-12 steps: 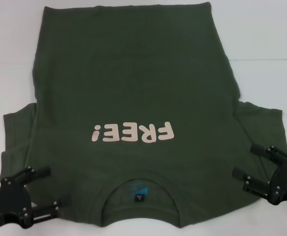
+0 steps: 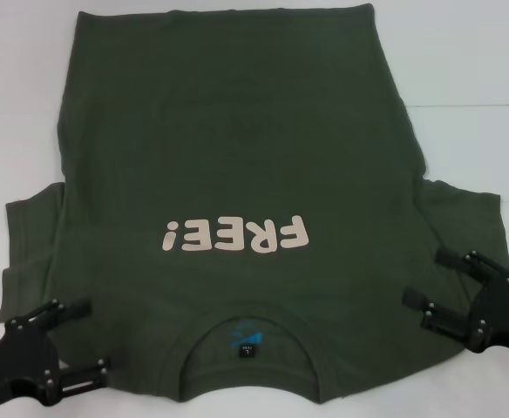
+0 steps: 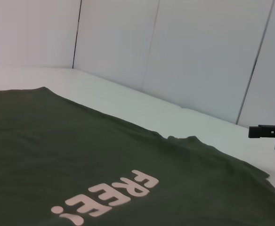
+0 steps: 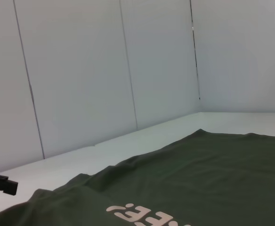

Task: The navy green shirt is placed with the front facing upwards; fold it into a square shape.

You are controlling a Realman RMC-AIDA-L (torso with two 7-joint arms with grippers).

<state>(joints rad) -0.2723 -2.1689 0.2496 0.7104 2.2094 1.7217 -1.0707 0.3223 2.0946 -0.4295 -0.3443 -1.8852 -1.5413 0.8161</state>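
Only readable text is "FREE!" in pale pink letters across the chest of the navy green shirt (image 2: 237, 165), upside down from the head view. The collar label (image 2: 247, 350) is too small to read.

Low angle across the white table (image 4: 142, 136). The navy green shirt (image 4: 208, 174) lies flat on it and fills the near part of the picture, dark olive, smooth with a few soft wrinkles. Pale pink lettering (image 4: 144, 214) is partly cut off at the picture edge. One sleeve bunches up a little at the shirt's edge (image 4: 57, 195). Behind the table stand pale grey wall panels (image 4: 81, 70) with thin dark vertical seams, meeting at a corner. A black fingertip of the left gripper (image 4: 1, 183) pokes in over the table, just beside the sleeve edge.
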